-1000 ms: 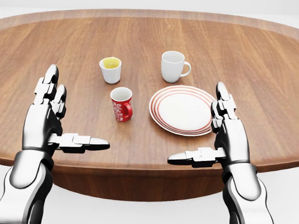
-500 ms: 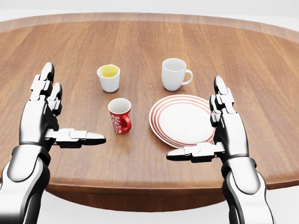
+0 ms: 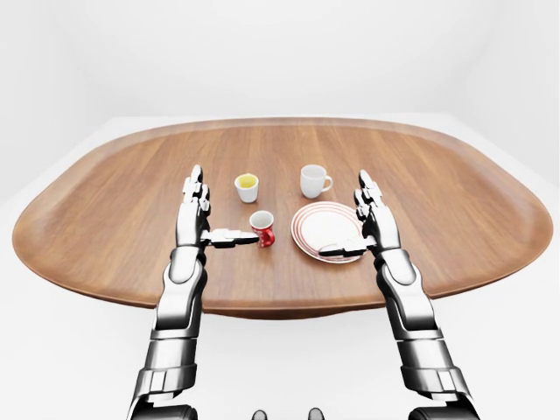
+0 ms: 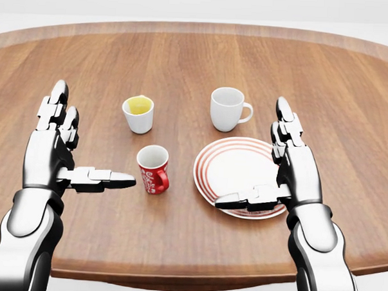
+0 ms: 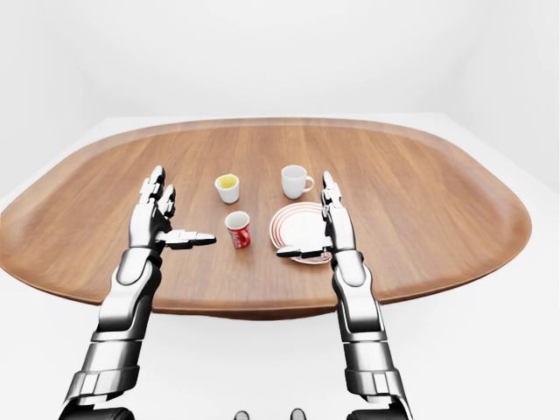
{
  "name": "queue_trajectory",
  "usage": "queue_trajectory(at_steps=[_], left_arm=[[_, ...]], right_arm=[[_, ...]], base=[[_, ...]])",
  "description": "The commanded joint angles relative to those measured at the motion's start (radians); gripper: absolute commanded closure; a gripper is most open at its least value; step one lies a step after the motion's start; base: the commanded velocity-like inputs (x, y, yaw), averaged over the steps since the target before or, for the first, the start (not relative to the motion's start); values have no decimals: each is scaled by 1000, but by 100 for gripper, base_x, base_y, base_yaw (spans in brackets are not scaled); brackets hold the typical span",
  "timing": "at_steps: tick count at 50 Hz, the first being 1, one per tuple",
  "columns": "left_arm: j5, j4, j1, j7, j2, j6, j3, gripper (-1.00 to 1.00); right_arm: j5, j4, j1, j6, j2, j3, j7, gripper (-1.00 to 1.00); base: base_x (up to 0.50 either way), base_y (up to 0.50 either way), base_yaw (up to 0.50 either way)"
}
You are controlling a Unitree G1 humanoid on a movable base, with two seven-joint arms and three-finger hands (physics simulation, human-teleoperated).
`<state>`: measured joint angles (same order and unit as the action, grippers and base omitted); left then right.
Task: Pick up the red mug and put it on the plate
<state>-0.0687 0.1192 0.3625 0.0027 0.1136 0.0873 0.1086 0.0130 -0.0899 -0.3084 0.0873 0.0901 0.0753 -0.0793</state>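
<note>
Head view shows our two silver three-finger hands raised over a brown oval wooden table (image 4: pixel 176 248). Our left hand (image 4: pixel 55 149) is on the left of the view, spread wide and holding nothing: two fingers point up the picture and the thumb sticks out sideways to the right. Our right hand (image 4: pixel 289 169) mirrors it on the right, also spread wide and empty, its thumb pointing left and overlapping the near rim of the plate in the picture; we cannot tell whether it touches the plate or hovers above it.

The red mug (image 4: pixel 153 169) stands upright on the table between the hands, mouth up, with white lettering on its side and its handle turned toward the right of the view. It sits just beside the tip of our left thumb, a small gap showing between them, so it lies directly to the right of the left hand. The white plate with red rings (image 4: pixel 235 166) lies flat just right of the mug, not touching it.

Farther up the view stand a small white cup with a yellow inside (image 4: pixel 138 113) and a plain white mug (image 4: pixel 228 109).

We judge the left hand the nearer one: a short sideways move would bring its fingers round the mug
</note>
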Motion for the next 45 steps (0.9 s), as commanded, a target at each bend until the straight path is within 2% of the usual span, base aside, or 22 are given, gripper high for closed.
queue_trajectory(at_steps=[1, 45], left_arm=[[0, -7, -4, -2, 0, 0, 1, -100], [0, -45, -20, -6, 0, 0, 4, -100]], right_arm=[[6, -5, -1, 0, -2, -3, -3, -100], [10, -21, -1, 0, -8, -9, -7, -100]], base=[[19, 0, 0], [20, 0, 0]])
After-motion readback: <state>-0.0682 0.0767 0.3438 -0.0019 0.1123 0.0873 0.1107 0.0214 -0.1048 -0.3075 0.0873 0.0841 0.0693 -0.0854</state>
